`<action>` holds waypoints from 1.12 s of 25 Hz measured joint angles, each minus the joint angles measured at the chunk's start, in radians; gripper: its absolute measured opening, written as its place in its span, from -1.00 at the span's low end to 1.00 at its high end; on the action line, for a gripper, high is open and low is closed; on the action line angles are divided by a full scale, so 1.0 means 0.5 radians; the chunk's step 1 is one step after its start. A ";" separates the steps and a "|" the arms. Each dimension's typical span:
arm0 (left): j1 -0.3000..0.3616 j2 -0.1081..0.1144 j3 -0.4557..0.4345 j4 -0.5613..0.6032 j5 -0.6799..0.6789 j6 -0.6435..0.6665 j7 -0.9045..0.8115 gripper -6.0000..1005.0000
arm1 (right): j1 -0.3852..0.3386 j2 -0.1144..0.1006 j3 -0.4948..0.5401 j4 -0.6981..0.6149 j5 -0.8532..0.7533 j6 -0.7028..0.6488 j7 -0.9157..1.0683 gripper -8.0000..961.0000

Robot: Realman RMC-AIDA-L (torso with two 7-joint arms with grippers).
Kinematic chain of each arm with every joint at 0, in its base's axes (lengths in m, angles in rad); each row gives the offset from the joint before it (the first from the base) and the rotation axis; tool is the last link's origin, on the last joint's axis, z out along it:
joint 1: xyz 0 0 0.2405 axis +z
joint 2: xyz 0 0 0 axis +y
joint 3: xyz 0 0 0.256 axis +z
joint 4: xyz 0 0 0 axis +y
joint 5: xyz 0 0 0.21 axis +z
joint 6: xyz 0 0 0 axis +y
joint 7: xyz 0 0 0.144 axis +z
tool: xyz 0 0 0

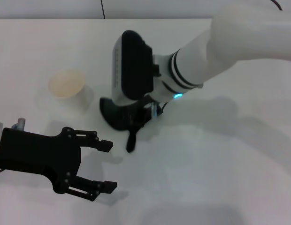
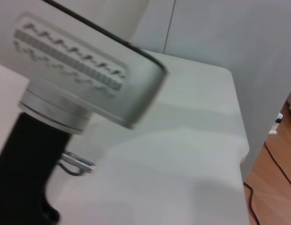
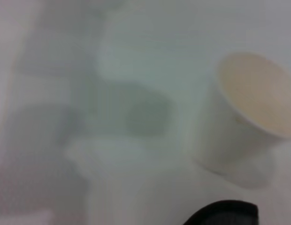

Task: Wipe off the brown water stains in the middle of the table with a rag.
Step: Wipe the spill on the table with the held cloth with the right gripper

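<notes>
The dark rag [image 1: 118, 115] lies bunched on the white table [image 1: 211, 159] near its middle, with its narrow tail [image 1: 131, 140] pointing toward me. My right gripper [image 1: 143, 111] reaches in from the upper right, stands right over the rag and is shut on it, pressing it to the tabletop. A dark edge of the rag [image 3: 220, 213] shows in the right wrist view. The brown stain is hidden; no blot shows on the bare table. My left gripper [image 1: 107, 166] is open and empty at the lower left, apart from the rag.
A pale cream cup [image 1: 66, 83] stands left of the rag and also shows in the right wrist view [image 3: 248, 112]. The left wrist view shows the right arm's wrist housing [image 2: 80, 70] and the table's far edge [image 2: 241, 140].
</notes>
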 joint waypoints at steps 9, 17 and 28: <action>-0.031 0.003 0.001 -0.039 0.000 -0.023 0.004 0.74 | -0.058 0.000 -0.073 -0.177 0.010 -0.145 0.001 -0.85; -0.055 0.003 0.022 -0.058 0.001 -0.037 0.004 0.74 | -0.041 0.000 -0.064 0.001 -0.023 0.127 -0.052 -0.85; -0.059 0.003 0.022 -0.063 0.000 -0.079 0.004 0.74 | -0.014 0.000 -0.047 0.065 -0.028 0.103 -0.063 -0.85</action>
